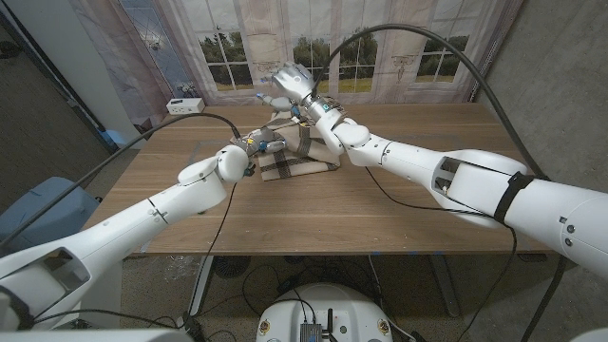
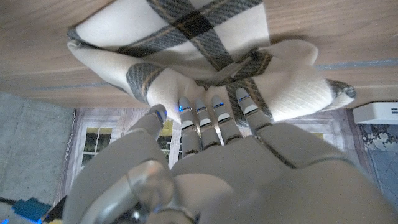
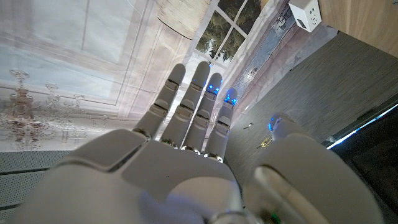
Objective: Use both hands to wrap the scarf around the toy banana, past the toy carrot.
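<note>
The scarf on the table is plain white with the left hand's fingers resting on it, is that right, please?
Not quite: the scarf is cream with a dark plaid pattern, not plain white, as the left wrist view shows. The left hand does have its fingers on it.

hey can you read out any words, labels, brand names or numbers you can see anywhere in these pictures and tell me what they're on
No readable text in any view.
Scarf: a plaid pattern, no label showing.
White box at the table's far left edge: any marks are too small to read.
Left hand and right hand: no lettering, just blue lights.
</note>
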Tool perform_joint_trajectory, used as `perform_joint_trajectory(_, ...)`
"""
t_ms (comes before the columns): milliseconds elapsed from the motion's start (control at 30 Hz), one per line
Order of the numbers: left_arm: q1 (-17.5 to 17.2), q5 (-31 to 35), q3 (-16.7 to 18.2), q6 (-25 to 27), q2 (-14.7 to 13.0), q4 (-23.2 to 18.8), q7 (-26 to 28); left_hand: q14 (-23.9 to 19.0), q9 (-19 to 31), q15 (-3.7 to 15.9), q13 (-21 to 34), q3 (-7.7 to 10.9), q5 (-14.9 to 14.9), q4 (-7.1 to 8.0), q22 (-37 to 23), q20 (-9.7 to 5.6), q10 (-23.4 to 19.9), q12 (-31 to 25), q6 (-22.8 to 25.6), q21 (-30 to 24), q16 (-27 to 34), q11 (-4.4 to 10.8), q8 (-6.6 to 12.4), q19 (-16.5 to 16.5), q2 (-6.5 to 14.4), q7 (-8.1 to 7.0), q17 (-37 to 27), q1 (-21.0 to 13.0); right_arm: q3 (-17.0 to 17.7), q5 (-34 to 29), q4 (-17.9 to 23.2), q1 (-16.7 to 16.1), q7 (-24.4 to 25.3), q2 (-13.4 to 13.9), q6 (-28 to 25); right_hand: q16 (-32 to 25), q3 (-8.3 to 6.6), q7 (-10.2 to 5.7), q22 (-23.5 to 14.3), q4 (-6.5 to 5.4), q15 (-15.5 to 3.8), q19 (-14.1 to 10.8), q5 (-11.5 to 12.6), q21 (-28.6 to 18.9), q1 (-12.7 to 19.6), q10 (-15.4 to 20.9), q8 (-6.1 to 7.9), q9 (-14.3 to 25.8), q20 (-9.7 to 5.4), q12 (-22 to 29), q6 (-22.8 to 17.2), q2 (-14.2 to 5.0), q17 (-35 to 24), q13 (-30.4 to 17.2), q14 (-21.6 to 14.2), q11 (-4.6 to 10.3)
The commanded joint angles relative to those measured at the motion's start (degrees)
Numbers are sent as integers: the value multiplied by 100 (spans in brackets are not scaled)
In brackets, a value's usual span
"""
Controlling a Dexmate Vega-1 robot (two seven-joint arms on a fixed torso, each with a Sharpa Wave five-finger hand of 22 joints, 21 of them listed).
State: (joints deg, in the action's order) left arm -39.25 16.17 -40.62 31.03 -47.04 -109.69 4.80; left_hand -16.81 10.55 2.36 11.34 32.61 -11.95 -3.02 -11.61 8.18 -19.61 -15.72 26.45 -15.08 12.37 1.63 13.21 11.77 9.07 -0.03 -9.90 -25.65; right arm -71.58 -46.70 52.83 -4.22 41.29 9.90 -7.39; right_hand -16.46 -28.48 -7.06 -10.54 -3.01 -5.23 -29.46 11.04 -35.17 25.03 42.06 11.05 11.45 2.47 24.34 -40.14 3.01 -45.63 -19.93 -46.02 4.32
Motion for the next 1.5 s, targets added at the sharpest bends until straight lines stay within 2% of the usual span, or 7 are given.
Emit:
perform_joint_trajectory(33, -665, 196, 510, -674, 21, -255, 1071, -93, 7, 43, 20, 63, -44, -50, -21, 2, -72, -48, 110, -66, 6, 25, 49, 74, 14, -14, -13, -77, 423, 289, 28, -158, 100, 10, -89, 24, -86, 1, -12, 32, -739, -49, 26, 13, 97, 67, 62, 2, -26, -16, -59, -48, -3, 4, -42, -4)
perform_joint_trajectory(500, -902, -329, 980, -1420, 210, -146, 1129, -163, 9, 40, 22, 110, -55, -110, -23, 28, -109, -29, 158, -89, -13, 49, 16, 125, -9, -34, -16, -79, 946, 946, 67, -365, 34, 66, -206, 45, -222, 11, -12, 153, -729, -64, 11, 26, 215, 107, 68, -3, -29, -16, -135, -126, 49, 5, -69, -22)
perform_joint_trajectory(633, -950, -573, 1115, -1658, 306, -33, 1165, -164, 9, 38, 22, 117, -56, -115, -24, 43, -106, -21, 143, -90, -21, 41, 0, 125, -10, -29, -18, -73, 1155, 1238, 152, -454, -47, 103, -212, 56, -317, 24, -12, 261, -725, -68, 3, 33, 335, 108, 61, -5, -34, -24, -153, -172, 71, 2, -69, -18)
perform_joint_trajectory(900, -1014, -1029, 1313, -2002, 466, 185, 1187, -169, 11, 3, 24, 138, -58, -110, -27, 62, -85, 6, 121, -95, -36, 21, -35, 131, 4, -3, -29, -45, 1657, 1955, 619, -694, -583, 338, -169, 68, -448, 79, -13, 404, -675, -72, -14, 44, 474, 116, 78, -6, -31, -35, -253, -247, 101, 0, -68, -65)
perform_joint_trajectory(1200, -1068, -1552, 1510, -2376, 646, 447, 1228, -200, 14, -19, 27, 160, -60, -59, -32, 90, -70, 29, 101, -99, -31, -10, -67, 132, 61, 22, -50, 3, 2278, 2887, 1154, -1031, -1265, 567, -107, 4, -491, 201, -18, 512, -562, -69, -35, 54, 554, 88, 72, -4, -4, -68, -310, -378, 16, 10, -22, -140)
perform_joint_trajectory(1367, -1058, -1763, 1582, -2394, 606, 476, 1122, -185, 15, -50, 30, 169, -57, -25, -35, 108, -35, 56, 65, -99, -44, -24, -97, 125, 77, 40, -60, 42, 2565, 3350, 1493, -1223, -1626, 687, -211, 15, -502, 255, -21, 554, -460, -34, -35, 69, 565, 61, 61, -2, 28, -93, -315, -421, 17, 19, 40, -207)
perform_joint_trajectory(1500, -1044, -1955, 1651, -2532, 540, 563, 987, -179, 17, -51, 32, 177, -54, 2, -38, 121, 18, 89, 4, -101, -53, -41, -134, 122, 77, 40, -66, 78, 2809, 3673, 1826, -1448, -1714, 771, -347, 2, -487, 329, -24, 586, -403, -20, -39, 75, 569, 41, 58, -1, 42, -107, -329, -446, 19, 17, 43, -224)
